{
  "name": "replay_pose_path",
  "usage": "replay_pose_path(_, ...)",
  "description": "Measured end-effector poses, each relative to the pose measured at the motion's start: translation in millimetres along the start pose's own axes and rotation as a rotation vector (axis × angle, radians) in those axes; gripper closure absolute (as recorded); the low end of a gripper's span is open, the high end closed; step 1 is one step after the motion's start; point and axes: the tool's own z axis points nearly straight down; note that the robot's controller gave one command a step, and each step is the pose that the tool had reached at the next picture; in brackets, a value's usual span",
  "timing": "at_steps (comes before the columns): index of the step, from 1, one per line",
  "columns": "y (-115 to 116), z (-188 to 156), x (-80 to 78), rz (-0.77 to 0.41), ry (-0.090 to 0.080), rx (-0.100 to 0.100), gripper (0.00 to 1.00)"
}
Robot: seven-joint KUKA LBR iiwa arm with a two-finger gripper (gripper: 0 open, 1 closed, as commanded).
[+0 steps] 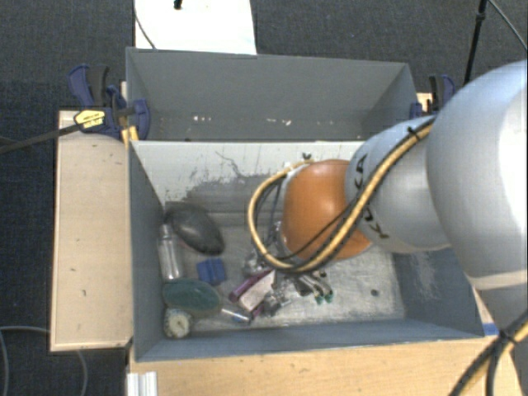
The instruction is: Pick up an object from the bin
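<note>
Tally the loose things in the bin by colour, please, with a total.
Dark grey: 1 (oval mouse-like thing)
Clear: 1 (small bottle)
Blue: 1 (small block)
Teal: 1 (oval pad)
Cream: 1 (round disc)
Purple: 1 (flat piece)
Total: 6, plus a tangle of small bits, uncountable.

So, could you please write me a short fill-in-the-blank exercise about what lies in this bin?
The dark oval thing lies on the view's ___ side of the bin.
The small block near the clear bottle is ___.
The arm's round wrist cover is ___.
Missing words: left; blue; orange.
</note>
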Motion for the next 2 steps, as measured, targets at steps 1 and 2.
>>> replay_pose_path(1,1,-207,14.5,-0.167,0.005,0.0,1.0)
replay_pose_path(2,-33,-235,17.3,-0.185,0.009,0.0,1.0)
